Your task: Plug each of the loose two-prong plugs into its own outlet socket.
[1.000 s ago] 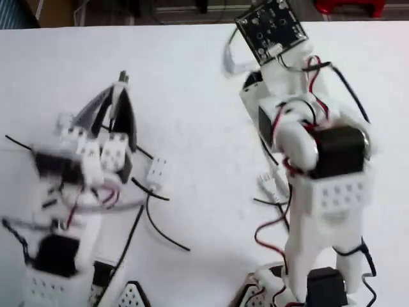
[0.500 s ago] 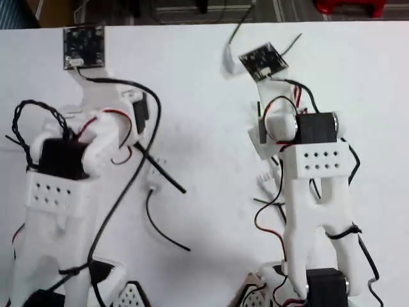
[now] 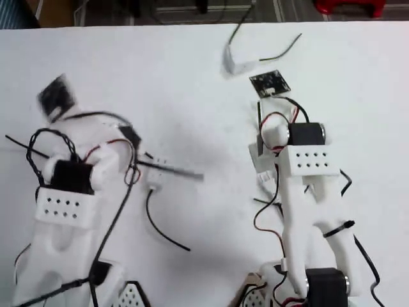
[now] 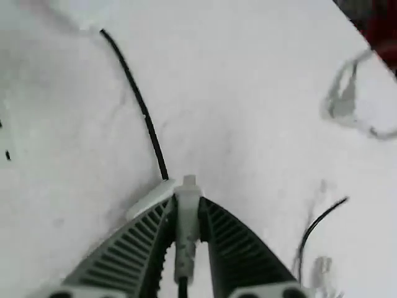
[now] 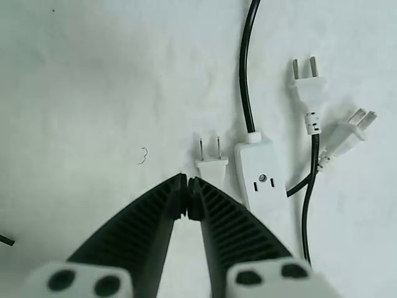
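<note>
Left pincer [image 4: 187, 208]: jaws clamped on a held plug [image 4: 188, 186], white, lying lengthwise between my ribbed fingers [image 4: 136, 248], its tip poking just past them, above the white table [image 4: 248, 93]. Under one fingertip I note a flat white block [image 4: 147, 203]. A black cord [image 4: 139, 105] meets it and runs off across the table. I cannot tell from here whether the held plug touches the block. Well beyond, a clear looped wire [image 4: 347, 99] lies on the table. Right pincer [image 5: 186, 191]: fingertips pressed together, nothing between them, over bare table. Just past my tips lies the nearest plug [image 5: 211, 162], white, two prongs, flat on the table, prongs pointing away from me. Just beside it, nearly touching, sits the white outlet strip [image 5: 263, 186], a socket facing up. Its black lead [image 5: 245, 62] runs off away from me. Beyond the strip are two more loose plugs on black cables: the second plug [image 5: 308, 87], prongs also pointing away, and the third plug [image 5: 350, 130], tilted, near the second but apart from it. None of these three sits in a socket
</note>
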You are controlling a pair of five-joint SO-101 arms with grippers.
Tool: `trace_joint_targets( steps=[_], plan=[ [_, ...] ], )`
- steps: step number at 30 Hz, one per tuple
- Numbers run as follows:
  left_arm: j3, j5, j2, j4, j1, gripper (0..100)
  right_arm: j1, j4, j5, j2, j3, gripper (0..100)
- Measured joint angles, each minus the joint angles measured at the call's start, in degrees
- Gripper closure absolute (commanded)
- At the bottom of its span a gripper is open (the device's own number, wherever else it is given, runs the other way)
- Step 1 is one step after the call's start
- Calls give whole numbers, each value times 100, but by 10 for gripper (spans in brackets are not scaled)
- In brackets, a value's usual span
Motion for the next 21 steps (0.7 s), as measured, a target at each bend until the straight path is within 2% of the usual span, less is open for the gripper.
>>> trace_joint_targets(
  steps=[2, 4, 9, 13, 16, 21],
  plan=[
    [413, 897, -18, -510, -193, 977, -9, -132, 0, 0, 149, 981],
    [659, 1503, -35, -897, -299, 977, -9, -299, 0, 0, 299, 981],
    [659, 2101, -35, -1046, -343, 976, 0, -545, 0, 0, 457, 981],
    [369, 2347, 193, -809, -334, 976, -9, -580, 0, 0, 457, 981],
    [-97, 2444, 993, -589, -343, 976, 0, -580, 0, 0, 475, 981],
    [-1653, 2980, 2822, 826, -123, 976, 0, -580, 0, 0, 519, 981]
  ],
)
